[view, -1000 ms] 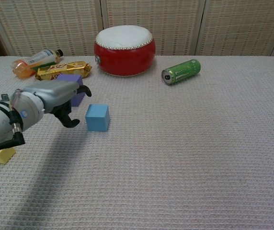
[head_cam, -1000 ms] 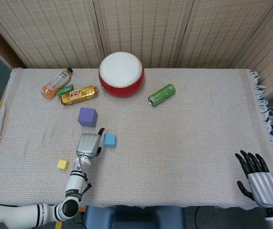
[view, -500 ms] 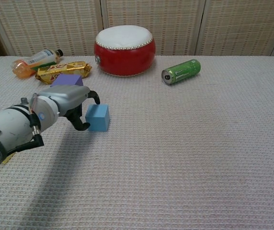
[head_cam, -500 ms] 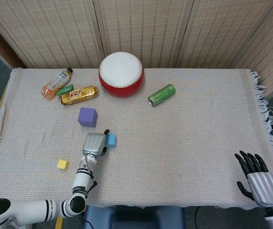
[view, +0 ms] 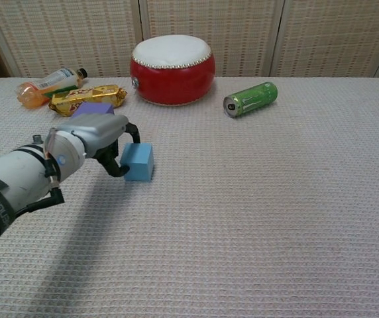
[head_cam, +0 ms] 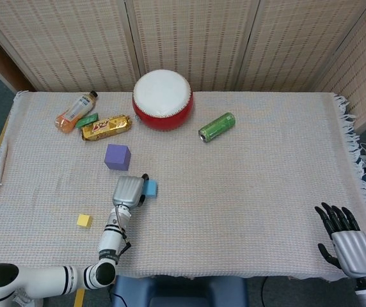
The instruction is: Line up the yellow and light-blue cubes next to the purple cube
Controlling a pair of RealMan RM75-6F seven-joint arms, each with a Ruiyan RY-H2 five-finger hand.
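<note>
Light-blue cube (view: pixel 138 161) sits right at the fingertips of the left hand (view: pixel 95 134), on its far right side, and the dark fingers (view: pixel 114 162) are curled around the cube's near-left edge; whether they truly grip it or only touch it, I cannot tell. Just beyond the hand, a little to its left, the purple cube (head_cam: pixel 117 157) stands apart from the blue one. Back behind the hand, toward the wrist and off to the left, the small yellow cube (head_cam: pixel 84 220) lies alone on the woven cloth (head_cam: pixel 247 173). Far beyond the hand there's a red drum (head_cam: pixel 162 99), a green can (head_cam: pixel 217 126) lying on its side, a gold snack bar (head_cam: pixel 106 127) and an orange drink bottle (head_cam: pixel 75 110), also tipped over. Only the head view shows the yellow cube and the right hand (head_cam: pixel 348 242), resting well away at the near right corner, fingers spread, holding nothing. The chest view gives the closer look at the curled fingers against the cube.
</note>
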